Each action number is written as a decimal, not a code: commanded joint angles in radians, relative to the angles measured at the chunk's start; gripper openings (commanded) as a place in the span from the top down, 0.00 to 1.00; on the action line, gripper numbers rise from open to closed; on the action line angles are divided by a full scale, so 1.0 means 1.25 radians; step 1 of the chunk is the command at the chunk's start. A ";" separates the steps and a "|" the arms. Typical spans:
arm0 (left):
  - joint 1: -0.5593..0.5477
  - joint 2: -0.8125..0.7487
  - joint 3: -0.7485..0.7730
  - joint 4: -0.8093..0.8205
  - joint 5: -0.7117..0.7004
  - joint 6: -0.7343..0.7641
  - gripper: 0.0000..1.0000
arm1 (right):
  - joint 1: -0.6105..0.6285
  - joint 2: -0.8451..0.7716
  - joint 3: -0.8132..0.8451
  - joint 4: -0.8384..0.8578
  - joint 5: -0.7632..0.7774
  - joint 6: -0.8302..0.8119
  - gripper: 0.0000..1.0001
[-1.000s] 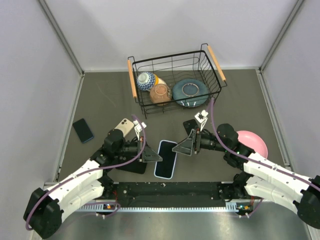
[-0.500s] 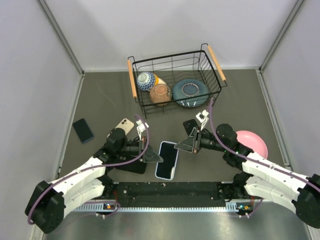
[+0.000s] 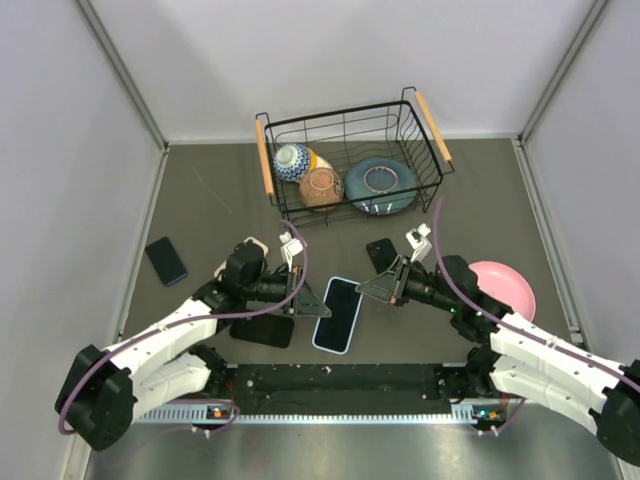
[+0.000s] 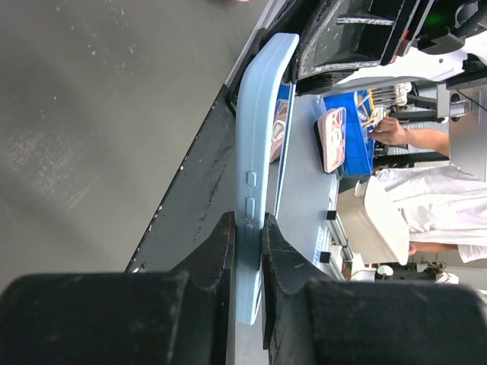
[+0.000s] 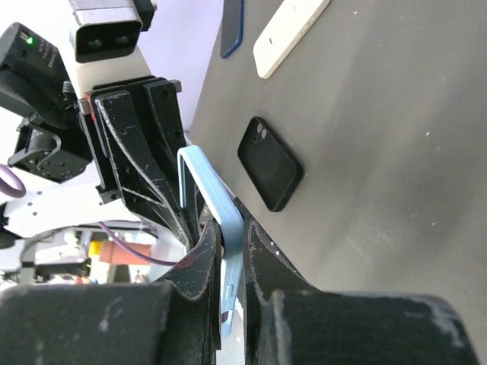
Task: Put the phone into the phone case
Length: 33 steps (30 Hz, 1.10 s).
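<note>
Left jaws: clamped on the light-blue phone case (image 4: 257, 137), at its edge.
Right jaws: clamped on its other side.
Phone (image 3: 337, 312): fit inside the case hard to make out.

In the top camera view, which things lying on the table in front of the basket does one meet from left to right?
dark blue phone → black flat item → small black item → pink plate

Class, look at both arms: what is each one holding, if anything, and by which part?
Both hold the blue case: the left jaws pinch its left long edge, the right jaws its right long edge.
</note>
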 commanded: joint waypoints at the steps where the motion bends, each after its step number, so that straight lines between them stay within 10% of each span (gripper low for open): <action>1: 0.006 0.024 0.029 -0.089 -0.115 0.011 1.00 | 0.003 -0.061 -0.052 0.133 0.055 0.137 1.00; 11: 0.006 0.002 0.027 0.063 -0.058 -0.108 1.00 | 0.003 -0.055 -0.171 0.410 -0.038 0.190 0.46; 19: 0.007 0.014 0.019 0.163 -0.053 -0.178 1.00 | 0.003 0.043 -0.188 0.472 -0.043 0.148 0.26; 24: 0.006 0.011 0.052 0.094 -0.103 -0.140 1.00 | 0.003 0.059 -0.194 0.487 -0.028 0.174 0.22; 33: 0.006 0.019 0.085 0.015 -0.173 -0.086 1.00 | -0.027 -0.095 -0.119 0.107 0.081 0.037 0.19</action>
